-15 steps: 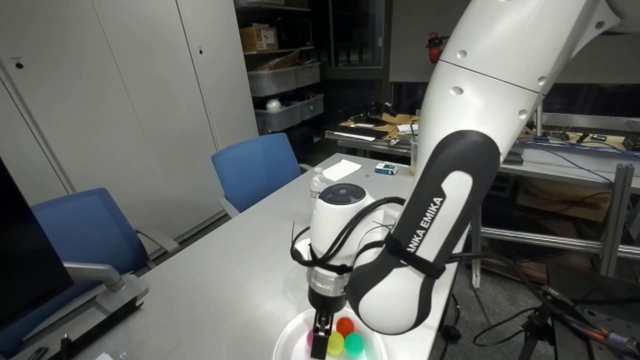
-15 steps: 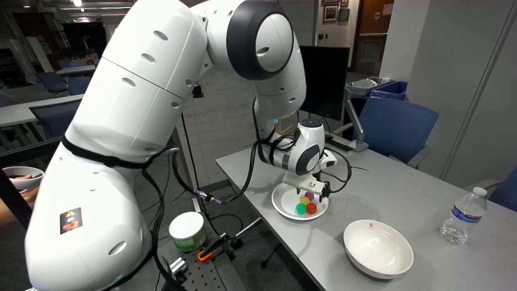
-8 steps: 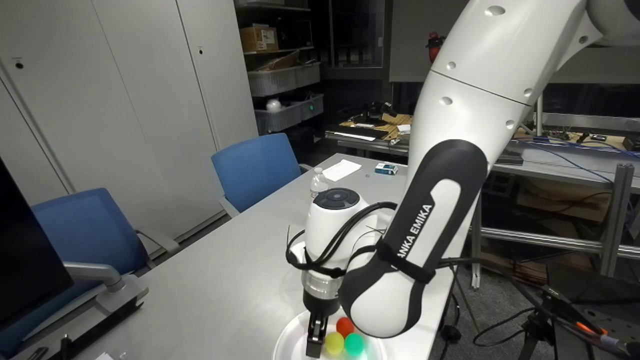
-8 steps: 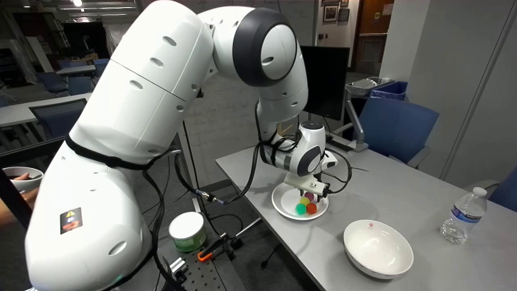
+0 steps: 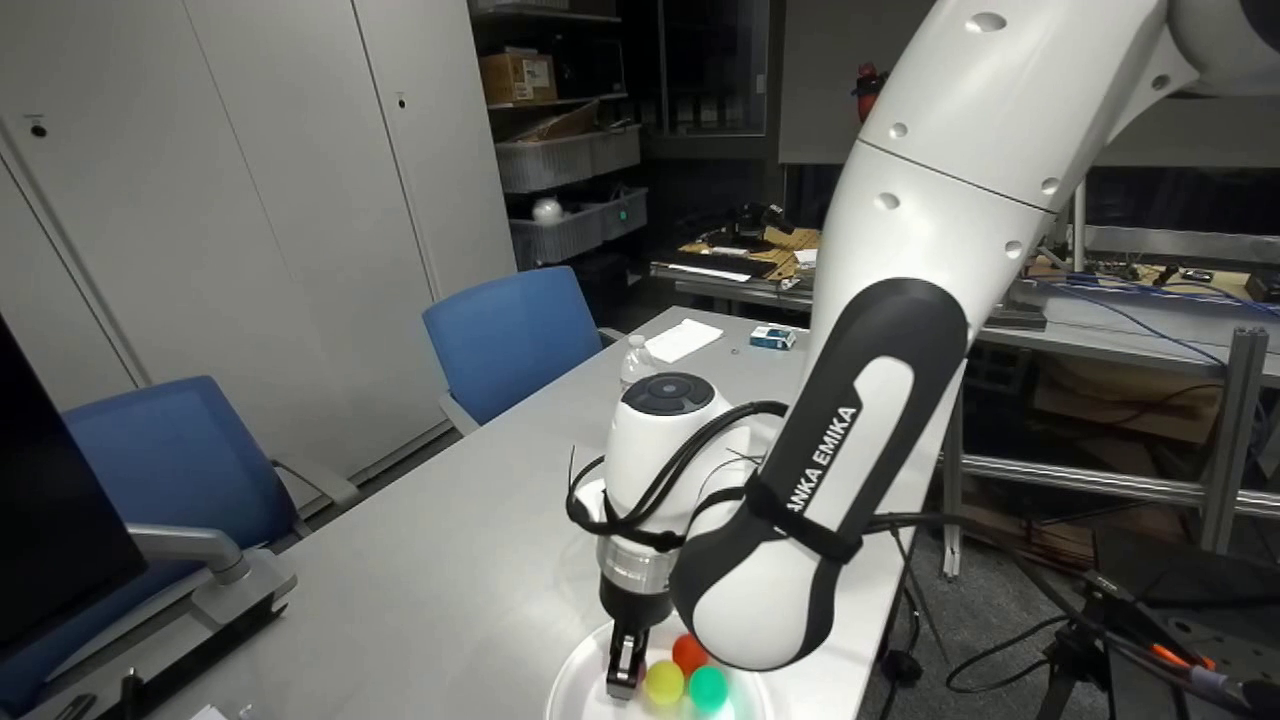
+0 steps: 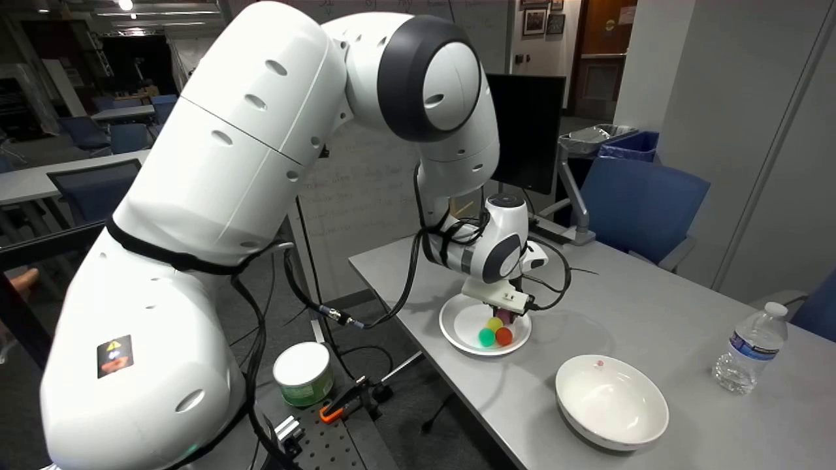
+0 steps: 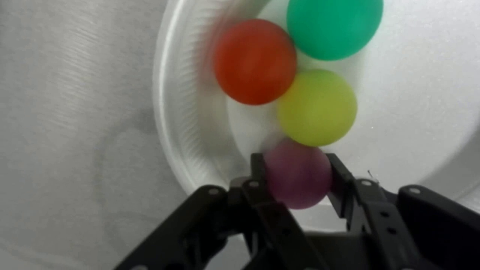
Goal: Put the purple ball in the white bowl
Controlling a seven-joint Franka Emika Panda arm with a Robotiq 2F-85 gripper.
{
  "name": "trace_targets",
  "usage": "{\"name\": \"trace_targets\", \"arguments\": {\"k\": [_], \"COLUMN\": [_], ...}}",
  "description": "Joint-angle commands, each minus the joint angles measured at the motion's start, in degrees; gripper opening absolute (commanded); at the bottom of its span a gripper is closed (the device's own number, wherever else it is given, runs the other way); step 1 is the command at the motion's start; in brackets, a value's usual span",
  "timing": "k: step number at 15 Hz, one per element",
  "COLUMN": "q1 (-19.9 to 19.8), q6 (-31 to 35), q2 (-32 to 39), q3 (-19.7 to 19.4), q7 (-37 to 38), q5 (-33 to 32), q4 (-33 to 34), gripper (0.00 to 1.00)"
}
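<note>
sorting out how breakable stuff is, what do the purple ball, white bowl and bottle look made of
Purple ball: plastic or rubber, unclear which; smooth, unbroken surface, rather matt.
White bowl: perhaps glazed ceramic, or plastic; smooth, faintly shiny inside.
Bottle: most likely thin plastic; glossy, see-through walls.

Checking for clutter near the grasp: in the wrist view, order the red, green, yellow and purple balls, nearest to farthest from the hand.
1. Purple ball: in the hand, lower middle.
2. Yellow ball: just above it in the picture.
3. Red ball: farther up, to the left.
4. Green ball: at the top edge, partly cut off.
</note>
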Motion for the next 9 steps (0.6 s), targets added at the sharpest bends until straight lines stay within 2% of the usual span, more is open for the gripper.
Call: {"name": "trace_targets", "arguments": {"k": [1, 5, 9], "q1": [0.1, 0.1, 1.5], "q6": [-1.1, -1.5, -0.5], "q2": [-3.1, -8.4, -13.6], "q3": [0.2, -0.7, -5.3], "q7": [-0.8, -0.4, 2.5], "q5": [0.3, 0.2, -0.4], "q4": [-0.8, -3.1, -6.7], "gripper": [0.17, 0.17, 0.17]}}
